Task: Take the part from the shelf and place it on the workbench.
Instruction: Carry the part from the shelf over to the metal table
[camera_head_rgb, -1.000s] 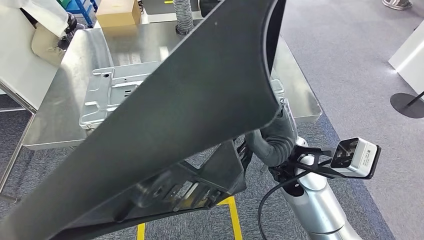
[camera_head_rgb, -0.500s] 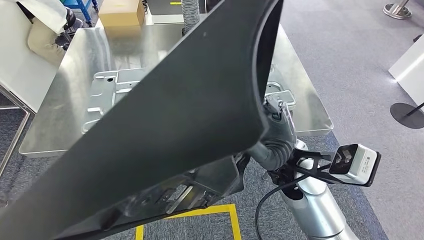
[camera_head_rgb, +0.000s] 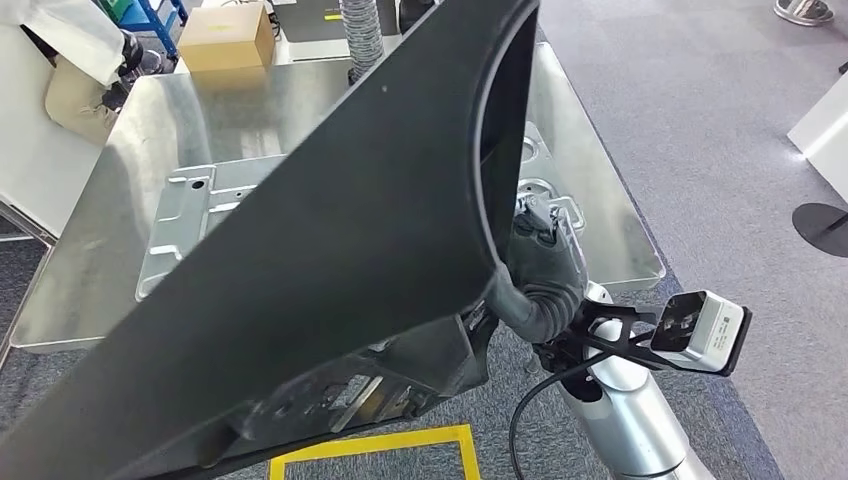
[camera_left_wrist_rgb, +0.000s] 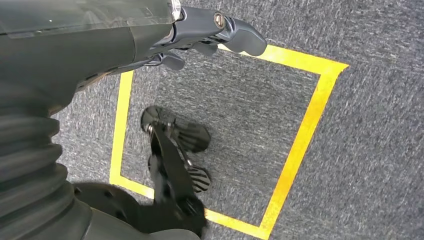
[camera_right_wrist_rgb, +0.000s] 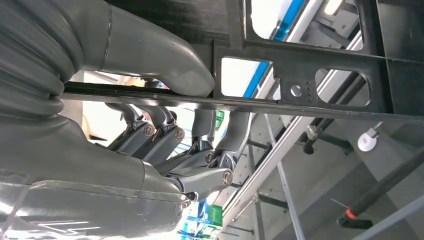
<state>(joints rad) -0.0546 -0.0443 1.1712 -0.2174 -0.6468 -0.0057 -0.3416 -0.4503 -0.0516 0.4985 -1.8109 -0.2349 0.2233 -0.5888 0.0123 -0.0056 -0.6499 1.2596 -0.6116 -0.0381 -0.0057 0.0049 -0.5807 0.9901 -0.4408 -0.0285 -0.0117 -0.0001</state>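
Head view: large matte black curved part (camera_head_rgb: 330, 270) held tilted above the brushed-steel counter (camera_head_rgb: 590, 190); right robot hand (camera_head_rgb: 545, 262) grips its edge. A stamped grey metal plate (camera_head_rgb: 190, 205) lies on the counter. Left wrist view: left robot hand (camera_left_wrist_rgb: 200, 37) over grey carpet with a yellow tape square (camera_left_wrist_rgb: 300, 145) — hand open, holding nothing. Right wrist view: thumb and fingers (camera_right_wrist_rgb: 200, 150) clamp the part's ribbed black frame.

Industrial workshop or factory test floor. Shown by a stainless-steel workbench (camera_head_rgb: 100, 250) carrying a stamped sheet-metal panel (camera_head_rgb: 180, 215), grey carpet-tile flooring marked with a yellow tape square (camera_left_wrist_rgb: 300, 145), a ribbed extraction hose (camera_head_rgb: 362, 40) rising behind the bench, a cardboard box (camera_head_rgb: 225, 38) and blue racking (camera_head_rgb: 150, 15) at the far edge. Metal shelving rails (camera_right_wrist_rgb: 280, 165) visible in the right wrist view.
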